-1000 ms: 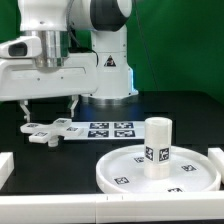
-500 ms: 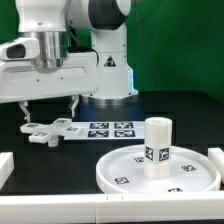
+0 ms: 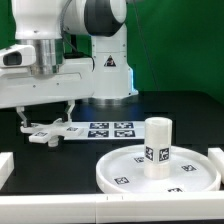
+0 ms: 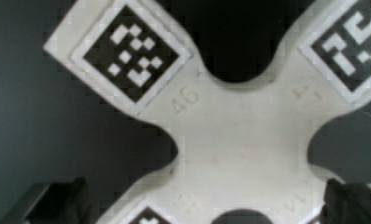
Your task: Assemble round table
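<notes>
On the exterior view's left the end effector (image 3: 47, 112) hangs over the cross-shaped base (image 3: 50, 130), well apart from the leg (image 3: 157, 147), which stands upright on the round disc (image 3: 115, 170) nearer right. Both views show the fingers (image 4: 57, 200) spread wide, gripping nothing.

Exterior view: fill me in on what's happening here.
The robot arm's gripper hangs open over the white cross-shaped plastic base, fingers either side, not gripping it. The short white cylinder leg stands upright on the large white round disc, apart from the base.
</notes>
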Controlling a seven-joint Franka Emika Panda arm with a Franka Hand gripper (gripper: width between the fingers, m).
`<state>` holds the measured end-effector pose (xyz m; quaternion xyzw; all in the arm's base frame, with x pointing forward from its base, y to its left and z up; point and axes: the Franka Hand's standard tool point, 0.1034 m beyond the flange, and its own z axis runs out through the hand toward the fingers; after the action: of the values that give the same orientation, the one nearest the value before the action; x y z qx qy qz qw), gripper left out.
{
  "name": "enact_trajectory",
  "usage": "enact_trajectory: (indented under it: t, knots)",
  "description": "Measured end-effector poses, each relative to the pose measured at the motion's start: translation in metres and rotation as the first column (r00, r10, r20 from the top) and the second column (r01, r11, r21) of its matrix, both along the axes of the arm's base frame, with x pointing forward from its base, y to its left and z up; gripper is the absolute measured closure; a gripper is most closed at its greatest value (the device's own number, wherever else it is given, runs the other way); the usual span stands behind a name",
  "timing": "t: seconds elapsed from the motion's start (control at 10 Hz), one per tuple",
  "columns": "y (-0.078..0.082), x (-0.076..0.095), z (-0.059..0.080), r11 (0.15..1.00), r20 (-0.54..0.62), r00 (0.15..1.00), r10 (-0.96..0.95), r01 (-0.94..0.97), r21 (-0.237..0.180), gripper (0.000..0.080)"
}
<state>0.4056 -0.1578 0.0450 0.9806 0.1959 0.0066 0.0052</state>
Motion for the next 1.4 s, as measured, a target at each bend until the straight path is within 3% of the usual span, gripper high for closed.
enact_trajectory:
  t: [0.7, 1.0, 1.4]
  knots:
    - [0.001, -0.001, -0.002, 1.000, -0.004, 1.000, -0.001, 0.001, 0.001, 0.0151]
    - [0.007, -0.012, -0.008, 1.000, -0.027, 1.000, 0.000, 0.000, 0.008, 0.0151]
    - [0.007, -0.014, -0.010, 1.000, -0.032, 0.999, 0.001, -0.001, 0.009, 0.0151]
